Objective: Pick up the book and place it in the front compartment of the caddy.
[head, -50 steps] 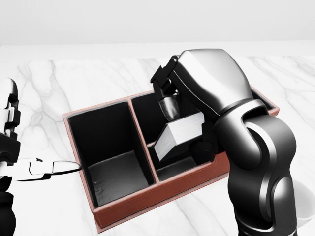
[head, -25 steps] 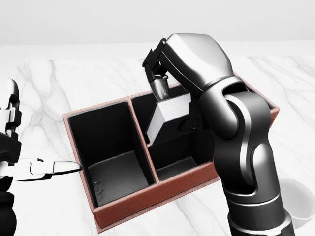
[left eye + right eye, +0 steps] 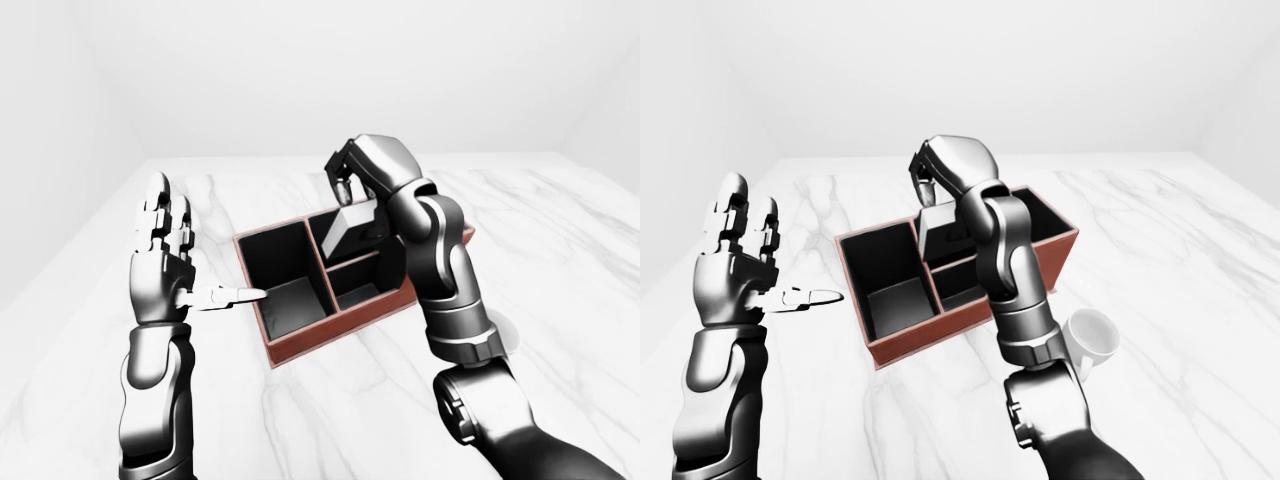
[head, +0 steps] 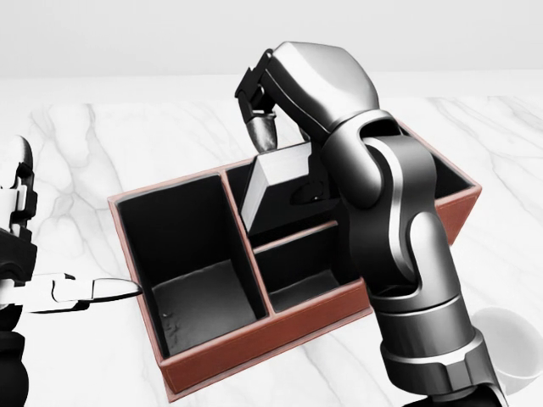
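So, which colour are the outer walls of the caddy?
Reddish-brown outer walls on the caddy, black inside; clearest in the head view.

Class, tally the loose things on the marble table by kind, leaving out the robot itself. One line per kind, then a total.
Caddy: 1
Book: 1, held over the caddy by the right robot hand
White cup: 1
Total: 3
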You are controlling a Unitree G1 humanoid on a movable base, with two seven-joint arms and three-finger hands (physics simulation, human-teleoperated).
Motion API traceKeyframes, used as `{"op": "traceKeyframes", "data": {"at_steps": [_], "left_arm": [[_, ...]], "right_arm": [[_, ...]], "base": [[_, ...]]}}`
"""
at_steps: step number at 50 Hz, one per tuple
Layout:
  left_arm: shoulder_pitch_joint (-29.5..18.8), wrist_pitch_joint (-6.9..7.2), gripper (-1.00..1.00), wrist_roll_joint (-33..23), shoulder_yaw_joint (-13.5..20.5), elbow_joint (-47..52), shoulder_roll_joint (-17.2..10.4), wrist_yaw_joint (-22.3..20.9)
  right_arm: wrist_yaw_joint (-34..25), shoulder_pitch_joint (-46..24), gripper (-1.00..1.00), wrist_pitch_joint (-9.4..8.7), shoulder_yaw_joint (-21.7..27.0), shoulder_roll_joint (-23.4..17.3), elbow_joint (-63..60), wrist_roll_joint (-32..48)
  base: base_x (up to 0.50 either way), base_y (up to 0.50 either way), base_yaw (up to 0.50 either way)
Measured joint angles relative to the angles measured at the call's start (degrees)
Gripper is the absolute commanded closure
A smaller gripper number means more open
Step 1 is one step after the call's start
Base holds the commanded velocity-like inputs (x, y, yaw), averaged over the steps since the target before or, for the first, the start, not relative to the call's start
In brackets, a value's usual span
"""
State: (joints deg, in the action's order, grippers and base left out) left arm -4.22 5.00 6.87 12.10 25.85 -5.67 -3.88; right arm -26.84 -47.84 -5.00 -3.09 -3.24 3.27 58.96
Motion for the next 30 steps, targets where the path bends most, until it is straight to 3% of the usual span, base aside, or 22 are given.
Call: {"op": "traceKeyframes", "data": {"at_steps": [30], "left_arm": [[0.0,0.00,-1.00,0.0,-0.1,-0.1,0.1,0.0]], "right_arm": [[6.6,-6.3,1.00,0.00,0.0,-0.8,12.4,-1.9]], "base": [[0.00,0.00,0.00]]}}
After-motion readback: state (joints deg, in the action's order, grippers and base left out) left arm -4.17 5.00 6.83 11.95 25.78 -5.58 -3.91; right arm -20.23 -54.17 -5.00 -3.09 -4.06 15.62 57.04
